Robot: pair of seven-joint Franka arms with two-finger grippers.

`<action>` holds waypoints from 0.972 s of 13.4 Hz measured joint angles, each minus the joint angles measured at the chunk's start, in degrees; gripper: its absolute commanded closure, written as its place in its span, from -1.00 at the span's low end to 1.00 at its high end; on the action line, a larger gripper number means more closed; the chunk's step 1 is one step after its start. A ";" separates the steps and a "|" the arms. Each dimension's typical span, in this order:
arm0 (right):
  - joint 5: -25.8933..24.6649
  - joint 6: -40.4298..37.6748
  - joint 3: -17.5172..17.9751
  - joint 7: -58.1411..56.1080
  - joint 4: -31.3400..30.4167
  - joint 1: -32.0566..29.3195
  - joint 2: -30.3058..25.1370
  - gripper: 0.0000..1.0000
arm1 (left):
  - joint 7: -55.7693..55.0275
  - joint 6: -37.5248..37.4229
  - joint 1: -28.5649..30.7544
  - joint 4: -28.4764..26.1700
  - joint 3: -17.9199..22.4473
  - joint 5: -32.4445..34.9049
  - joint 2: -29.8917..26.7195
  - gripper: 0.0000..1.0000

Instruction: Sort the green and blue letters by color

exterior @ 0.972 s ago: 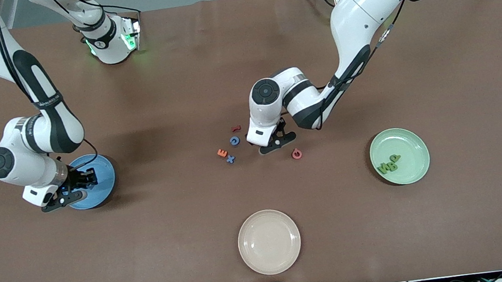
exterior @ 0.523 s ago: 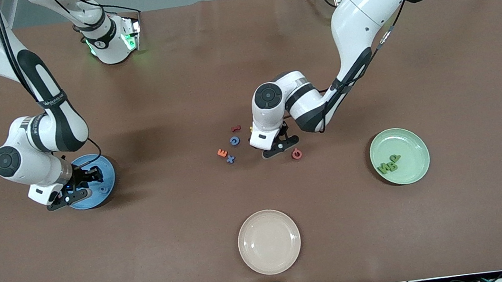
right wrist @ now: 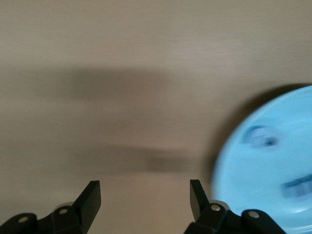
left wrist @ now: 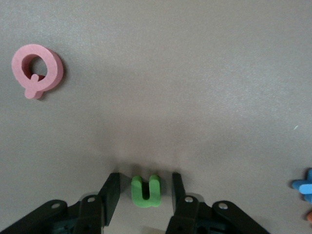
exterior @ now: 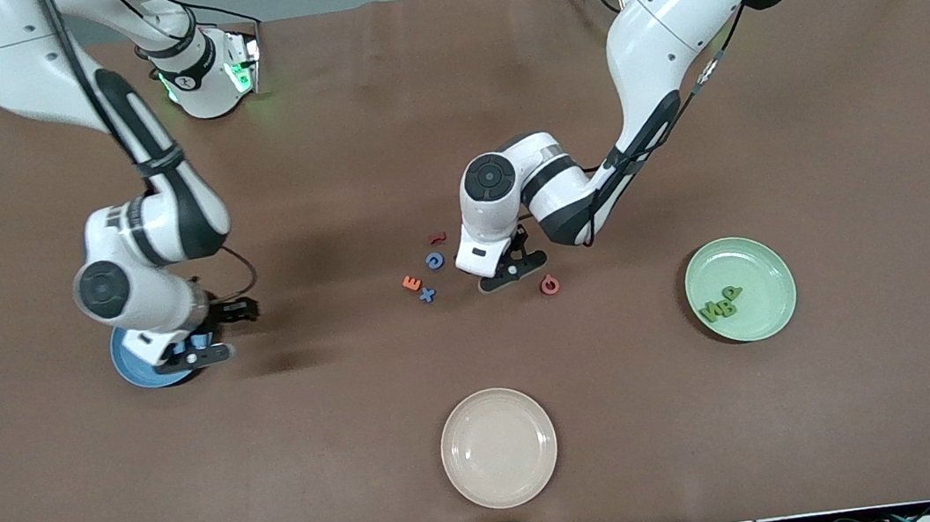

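Observation:
A green U letter (left wrist: 145, 191) lies flat on the table between the open jaws of my left gripper (left wrist: 144, 183), with a gap on each side. In the front view this gripper (exterior: 511, 271) is low over the middle of the table and hides the U. A blue round letter (exterior: 434, 259) and a blue X (exterior: 427, 295) lie beside it toward the right arm's end; the X also shows in the left wrist view (left wrist: 304, 185). Three green letters (exterior: 721, 305) lie in the green plate (exterior: 763, 264). My right gripper (exterior: 217, 334) is open and empty beside the blue plate (exterior: 132, 368), which holds blurred blue shapes (right wrist: 261, 136).
A pink Q (exterior: 549, 284) lies near the left gripper, also in the left wrist view (left wrist: 37, 70). An orange E (exterior: 412, 282) and a dark red letter (exterior: 436, 238) lie among the blue ones. A beige plate (exterior: 499, 447) sits nearest the front camera.
My right arm has swung off the blue plate toward the middle of the table, its gripper open. My left gripper has stayed low at almost the same spot.

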 measured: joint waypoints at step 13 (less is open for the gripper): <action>5.78 -0.52 0.11 35.78 24.01 21.86 17.31 -0.64 | 12.46 -12.33 9.31 1.50 1.12 0.59 -10.07 0.97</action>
